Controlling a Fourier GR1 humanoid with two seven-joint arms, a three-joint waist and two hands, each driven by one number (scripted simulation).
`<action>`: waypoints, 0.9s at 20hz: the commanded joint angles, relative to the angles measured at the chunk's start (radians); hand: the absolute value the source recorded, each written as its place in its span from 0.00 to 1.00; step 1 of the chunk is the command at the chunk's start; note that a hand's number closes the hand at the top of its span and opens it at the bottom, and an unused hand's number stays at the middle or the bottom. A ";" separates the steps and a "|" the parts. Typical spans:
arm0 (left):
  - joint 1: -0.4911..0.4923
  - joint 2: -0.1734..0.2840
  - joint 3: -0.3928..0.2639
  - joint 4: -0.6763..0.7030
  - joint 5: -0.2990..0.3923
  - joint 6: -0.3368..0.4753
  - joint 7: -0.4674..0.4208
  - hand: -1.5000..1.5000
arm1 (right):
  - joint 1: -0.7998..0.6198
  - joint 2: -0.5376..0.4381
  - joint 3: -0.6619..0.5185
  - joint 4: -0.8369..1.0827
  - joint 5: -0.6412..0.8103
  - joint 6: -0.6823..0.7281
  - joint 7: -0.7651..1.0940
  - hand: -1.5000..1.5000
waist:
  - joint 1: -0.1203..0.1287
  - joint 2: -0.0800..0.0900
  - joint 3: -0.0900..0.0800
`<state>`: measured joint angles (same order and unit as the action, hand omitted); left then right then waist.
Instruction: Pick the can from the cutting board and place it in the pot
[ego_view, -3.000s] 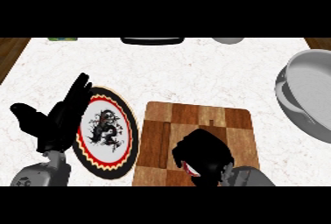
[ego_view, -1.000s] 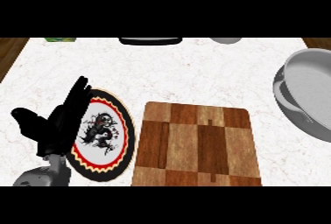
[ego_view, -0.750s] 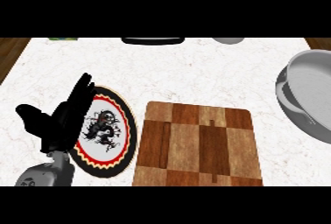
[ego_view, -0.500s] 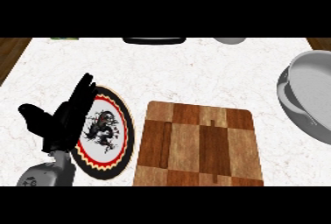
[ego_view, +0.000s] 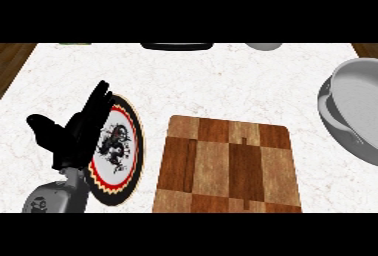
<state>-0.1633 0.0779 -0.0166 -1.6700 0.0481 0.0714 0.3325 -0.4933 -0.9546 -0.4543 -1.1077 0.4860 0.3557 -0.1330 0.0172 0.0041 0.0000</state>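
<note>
The wooden cutting board (ego_view: 229, 165) lies at the lower middle of the counter with nothing on it. No can shows anywhere in the view. The grey pot (ego_view: 353, 112) stands at the right edge, partly cut off, and what I see of its inside is bare. My left hand (ego_view: 70, 135) rests open at the lower left, fingers pointing up, over the left side of a round plate (ego_view: 118, 150) with a red and yellow rim and a black dragon drawing. My right hand is out of the view.
A dark object (ego_view: 177, 46), a grey round object (ego_view: 264, 46) and a green thing (ego_view: 74, 43) sit along the counter's far edge, all cut off. The wood floor shows past the counter's left edge (ego_view: 11, 65).
Three seconds ago my right hand was at the board's lower edge; since one second ago it is gone from the view. The left hand has barely shifted.
</note>
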 joint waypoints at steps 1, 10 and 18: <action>-0.005 -0.011 -0.016 -0.024 -0.007 0.011 0.038 0.50 | -0.099 0.037 0.102 0.149 0.053 -0.012 -0.028 1.00 | 0.016 0.003 0.001; 0.017 -0.016 -0.005 -0.026 -0.004 0.012 0.021 0.50 | -0.136 0.136 -0.021 0.299 -0.125 0.123 0.108 0.00 | -0.011 -0.004 0.000; -0.004 -0.006 0.000 0.013 0.004 -0.015 0.001 0.50 | -0.232 0.129 -0.212 0.394 -0.235 -0.096 0.030 0.00 | -0.009 0.000 0.001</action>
<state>-0.1638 0.0784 -0.0016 -1.6555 0.0572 0.0591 0.3248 -0.7033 -0.8089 -0.5818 -0.7476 0.3020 0.3358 -0.0707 0.0122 0.0041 0.0010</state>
